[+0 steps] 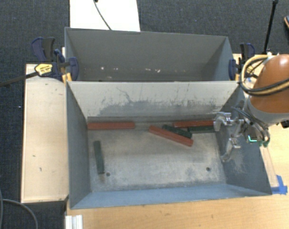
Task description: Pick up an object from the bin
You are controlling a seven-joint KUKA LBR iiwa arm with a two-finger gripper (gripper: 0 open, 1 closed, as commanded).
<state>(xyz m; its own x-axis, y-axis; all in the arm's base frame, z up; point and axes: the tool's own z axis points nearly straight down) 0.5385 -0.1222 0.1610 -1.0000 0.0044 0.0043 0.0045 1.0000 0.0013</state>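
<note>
Pincer (226, 155) of mine hangs by the right wall of the bin (149, 189); open or clenched, I cannot tell. A red bar (194, 124) hugs the back edge, with bare floor to its right.

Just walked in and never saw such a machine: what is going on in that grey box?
A robot arm reaches into the grey metal bin from the right, meant to pick something out. Its gripper hangs low at the bin's right end. Nearest it lie a long red-brown bar by the back wall, a tilted red-brown bar and a dark green bar between them. Another red-brown bar and another dark green bar lie further left. None is lifted yet.
</note>
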